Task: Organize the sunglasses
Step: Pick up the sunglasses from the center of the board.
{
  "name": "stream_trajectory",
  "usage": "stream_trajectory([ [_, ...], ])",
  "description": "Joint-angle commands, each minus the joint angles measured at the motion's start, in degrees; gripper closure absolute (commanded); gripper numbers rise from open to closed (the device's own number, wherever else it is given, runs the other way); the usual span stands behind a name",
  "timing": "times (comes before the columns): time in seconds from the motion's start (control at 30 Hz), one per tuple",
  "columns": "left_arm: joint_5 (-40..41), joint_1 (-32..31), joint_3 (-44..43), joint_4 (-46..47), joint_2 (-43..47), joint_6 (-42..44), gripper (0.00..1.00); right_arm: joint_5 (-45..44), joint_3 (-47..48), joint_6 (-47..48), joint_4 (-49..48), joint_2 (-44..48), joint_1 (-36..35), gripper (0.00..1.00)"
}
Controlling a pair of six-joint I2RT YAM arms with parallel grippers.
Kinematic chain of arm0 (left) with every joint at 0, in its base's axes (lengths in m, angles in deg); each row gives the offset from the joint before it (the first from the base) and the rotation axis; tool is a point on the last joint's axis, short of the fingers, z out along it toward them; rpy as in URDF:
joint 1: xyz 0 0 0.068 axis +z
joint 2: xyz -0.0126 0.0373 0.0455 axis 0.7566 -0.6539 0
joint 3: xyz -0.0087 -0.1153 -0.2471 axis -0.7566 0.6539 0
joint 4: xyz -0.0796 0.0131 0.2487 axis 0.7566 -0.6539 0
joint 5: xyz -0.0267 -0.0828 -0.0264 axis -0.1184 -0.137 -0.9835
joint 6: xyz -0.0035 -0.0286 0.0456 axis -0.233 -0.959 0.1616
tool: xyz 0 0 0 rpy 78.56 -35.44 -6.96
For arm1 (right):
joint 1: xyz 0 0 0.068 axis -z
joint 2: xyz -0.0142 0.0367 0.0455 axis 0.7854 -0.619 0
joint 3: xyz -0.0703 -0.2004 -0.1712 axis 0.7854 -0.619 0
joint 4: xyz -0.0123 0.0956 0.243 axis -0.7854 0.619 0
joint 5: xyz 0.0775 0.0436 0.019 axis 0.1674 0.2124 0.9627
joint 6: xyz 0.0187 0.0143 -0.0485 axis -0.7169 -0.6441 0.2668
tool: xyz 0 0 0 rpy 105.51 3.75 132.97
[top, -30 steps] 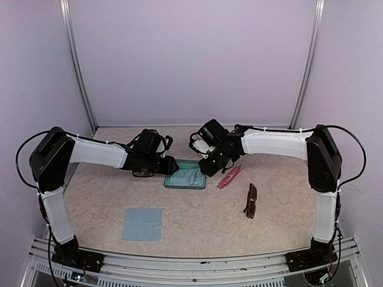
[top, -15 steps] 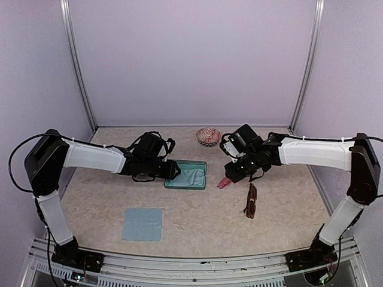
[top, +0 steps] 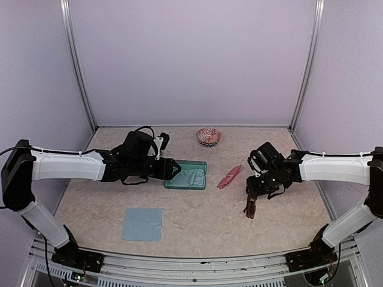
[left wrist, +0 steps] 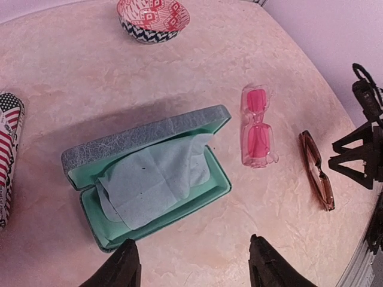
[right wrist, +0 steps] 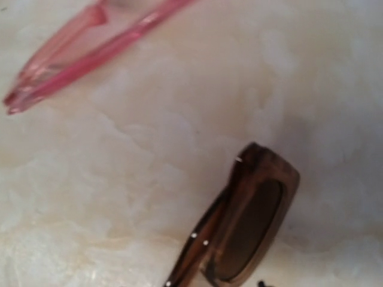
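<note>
Leaving the pink sunglasses (top: 230, 177), right jaws now hover over brown sunglasses (top: 250, 206).

Open teal rectangular hard case (top: 186, 175) holding a crumpled pale blue cloth (left wrist: 155, 182); red-patterned round bowl (top: 208, 136) behind; flat blue-grey square cloth (top: 142, 223) in front; flag-printed tube (left wrist: 9, 155) left.

The table (top: 197, 209) had a matt, marbled, stone-like top. The pink sunglasses (left wrist: 257, 127) were glossy, translucent plastic. The brown sunglasses (right wrist: 254, 221) had a shiny frame with a faint wood-like grain and smooth dark lenses. The case (left wrist: 143, 136) had a rough grey shell and a smooth teal lining, with a soft cloth (left wrist: 152, 179) inside. The bowl (left wrist: 153, 17) looked glazed.
</note>
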Motion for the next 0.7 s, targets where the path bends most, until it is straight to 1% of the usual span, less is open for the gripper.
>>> stream_trajectory([
  [0.0,0.32,-0.92,1.88,1.07,4.29,-0.73,0.38,-2.3,-1.2,-5.44,-1.85,0.42,0.85,0.54],
  [0.2,1.64,-1.24,3.83,-0.7,8.86,0.07,0.3,-4.36,0.61,-6.61,-2.37,-3.22,1.08,0.56],
  [0.3,1.63,-1.15,4.88,-1.48,11.56,0.18,0.28,-4.75,1.04,-6.45,-2.83,-4.88,1.08,0.57],
  [0.57,2.39,-0.81,6.47,-3.79,17.32,0.28,0.24,-6.5,1.65,-6.67,-3.38,-8.19,1.08,0.66],
  [0.67,2.49,-0.5,7.26,-4.01,18.79,0.2,0.23,-8.63,2.17,-6.22,-2.19,-8.8,1.08,0.72],
])
